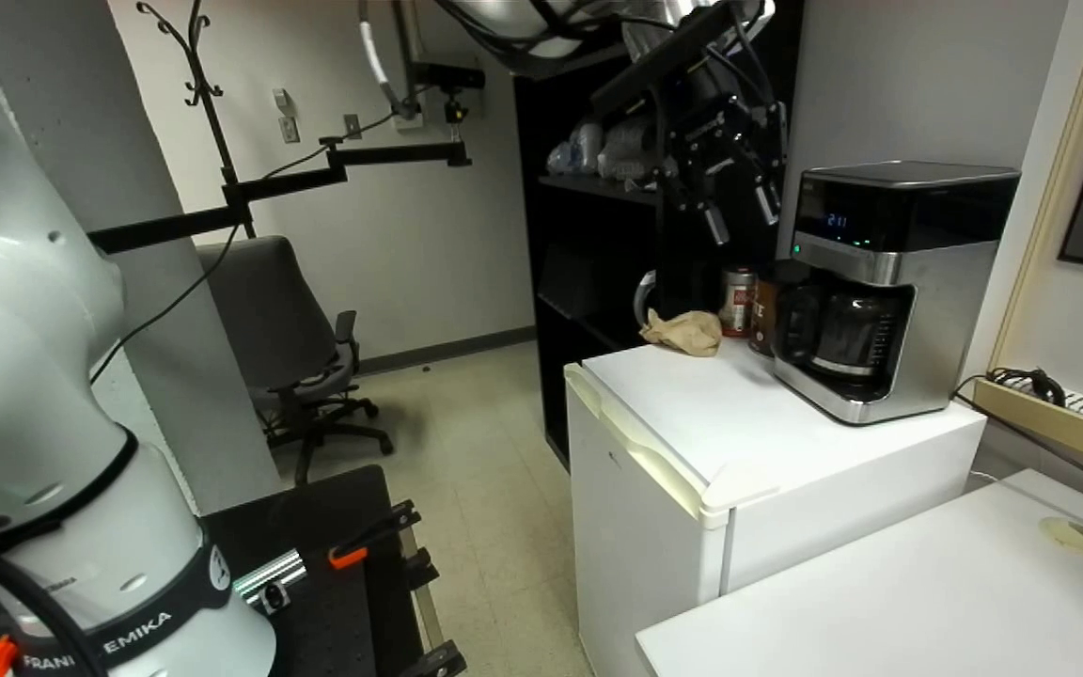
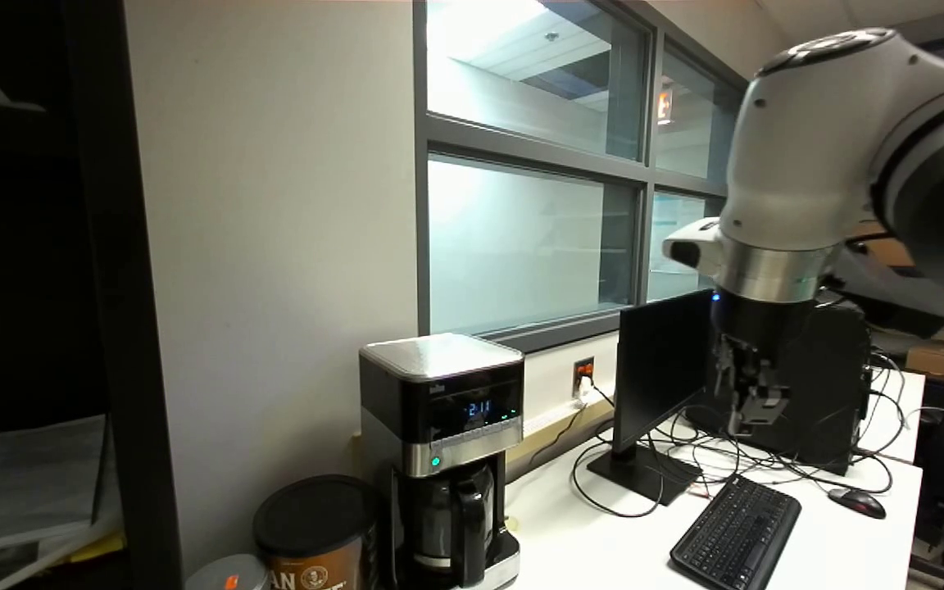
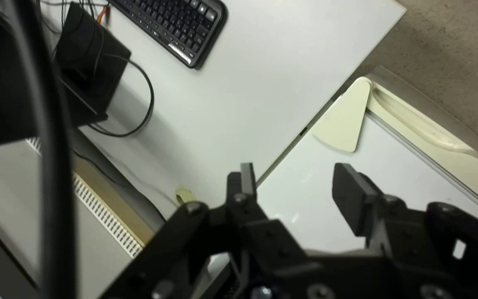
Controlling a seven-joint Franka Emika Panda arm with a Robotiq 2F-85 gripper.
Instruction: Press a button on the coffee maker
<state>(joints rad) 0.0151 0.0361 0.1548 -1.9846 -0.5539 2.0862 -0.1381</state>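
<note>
The coffee maker [image 1: 941, 310] is a boxy black and silver machine standing upright on the white fridge, with a dark glass carafe [image 1: 850, 331] inside. It also shows in an exterior view [image 2: 419, 410], its blue display reading 2:11. A row of small buttons runs below the display. A round green-lit button [image 2: 436, 461] sits at the front's left end and also shows in an exterior view [image 1: 796, 249]. My gripper [image 1: 742, 216] is in the air, apart from the machine, fingers pointing down. In the wrist view the gripper [image 3: 295, 182] is open and empty above the fridge top.
The white fridge [image 1: 654, 555] adjoins a white desk [image 1: 918, 602]. A brown jar [image 2: 316, 565], a can [image 1: 738, 303] and a crumpled brown bag [image 1: 682, 332] stand beside the coffee maker. A monitor [image 2: 660, 369], cables and keyboard [image 2: 738, 533] are on the desk. A black shelf [image 1: 588, 273] stands behind.
</note>
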